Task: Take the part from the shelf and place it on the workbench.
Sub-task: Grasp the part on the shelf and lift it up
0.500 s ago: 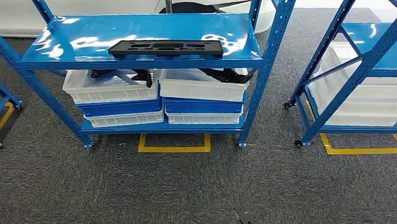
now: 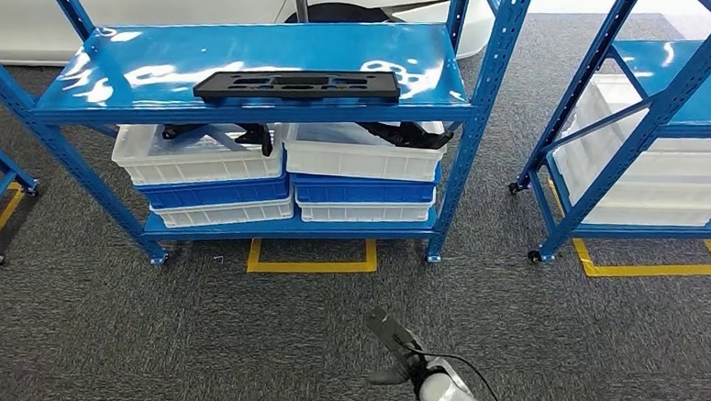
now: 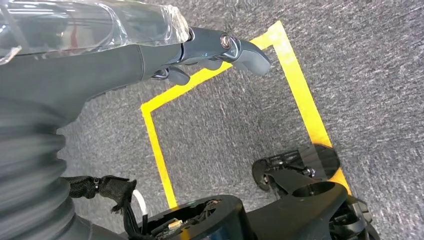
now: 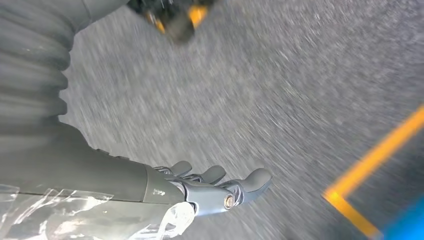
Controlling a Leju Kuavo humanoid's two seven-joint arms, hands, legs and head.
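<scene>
Part is laid flat on the top shelf at 12 o'clock, untouched. Right robot hand is raised at 6 o'clock, fingers spread, empty, presumably for reaching; left robot hand is likewise empty.

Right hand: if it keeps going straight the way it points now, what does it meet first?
Probably the shelf's lower level: the right hand points up and left over bare carpet toward the stacked white and blue bins. Nothing lies between. Depth is unclear.

Open carpet before shelf
</scene>
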